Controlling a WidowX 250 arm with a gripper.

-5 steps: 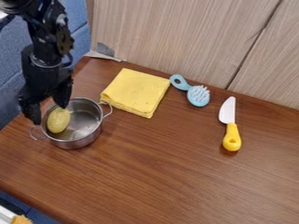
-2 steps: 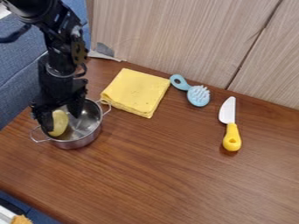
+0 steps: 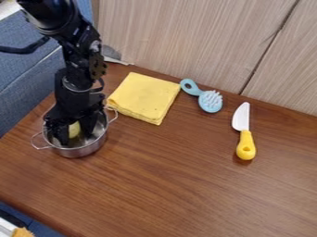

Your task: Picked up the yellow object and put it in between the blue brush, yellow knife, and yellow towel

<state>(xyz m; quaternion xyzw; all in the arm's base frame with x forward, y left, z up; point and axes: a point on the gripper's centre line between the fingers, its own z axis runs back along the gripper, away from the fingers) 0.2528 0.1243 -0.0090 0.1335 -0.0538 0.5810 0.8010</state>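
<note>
Since the yellow object (image 3: 74,130) sits inside the metal pot (image 3: 81,151), partly hidden by the black gripper (image 3: 77,138), how it will handle has to be guessed from the smooth, rounded bit that shows. The gripper hangs down into the pot with its fingers apart, one on each side of the object; whether either touches it I cannot tell. It looks like a toy piece, probably light and fairly firm, so it should take a moderate squeeze without breaking. Its curved, smooth surface is the likelier trouble: pinched high up, it could roll or squirt out, so the best hold would be low, around its widest part, with both fingers bearing evenly on opposite sides. The pot's wall is close around the fingers and leaves little room for a wide or crooked grip, and the pot itself may be light enough to shift if knocked. A straight lift seems wise, clear of the rim, before carrying the object to the open wood of the table (image 3: 161,185) between the yellow towel (image 3: 144,97), the blue brush (image 3: 211,102) and the yellow-handled knife (image 3: 246,144). Being round, it may want a low, gentle release there so it doesn't roll.
</note>
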